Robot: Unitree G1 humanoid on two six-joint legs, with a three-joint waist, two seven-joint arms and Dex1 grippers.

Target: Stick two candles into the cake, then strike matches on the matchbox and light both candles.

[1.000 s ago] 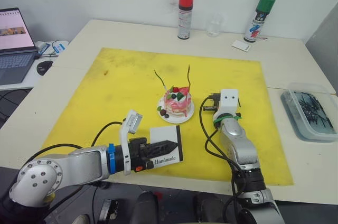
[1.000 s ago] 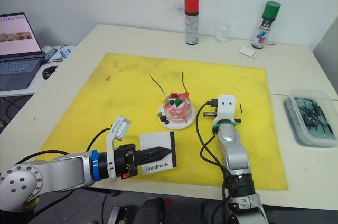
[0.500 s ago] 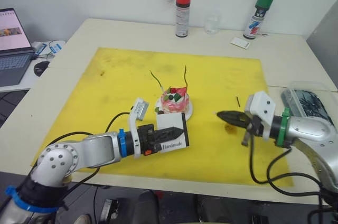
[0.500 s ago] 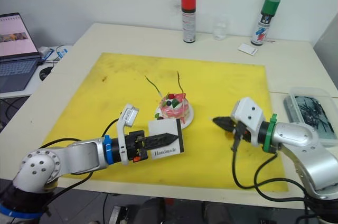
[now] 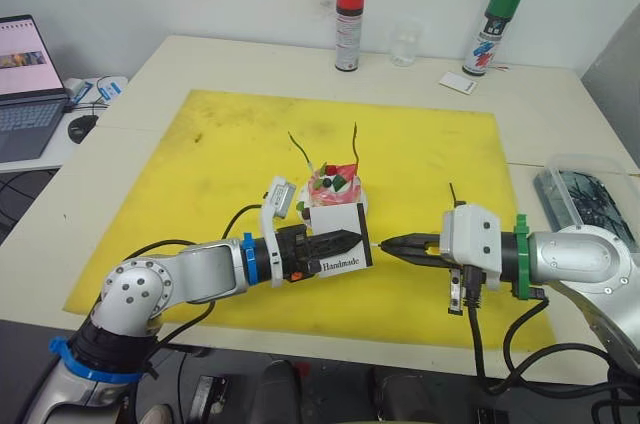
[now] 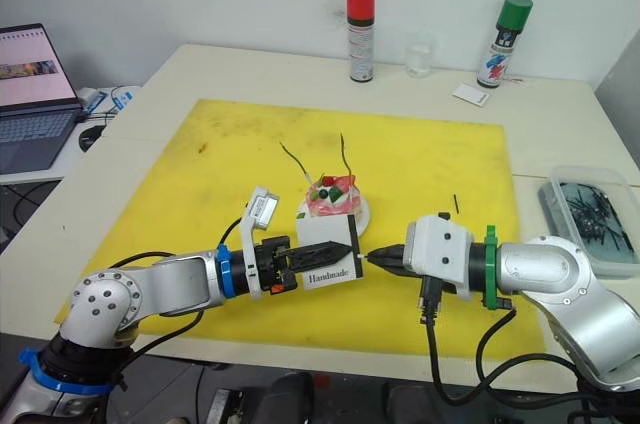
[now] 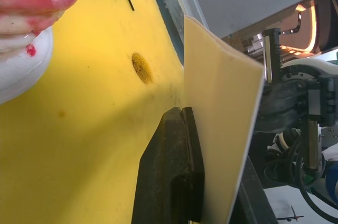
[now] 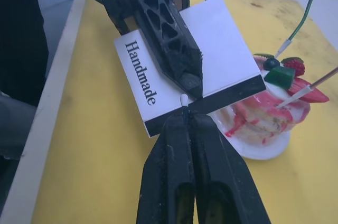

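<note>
Horizontally, right gripper [image 8: 187,121] at matchbox [image 8: 185,71].

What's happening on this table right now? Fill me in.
Both candles already stand in the cake on the yellow mat. The left tool holds the matchbox upright beside the cake. The right tool pinches a match, its pale tip at the box's black striking strip. No flame shows. A second match lies on the mat near the right arm.
</note>
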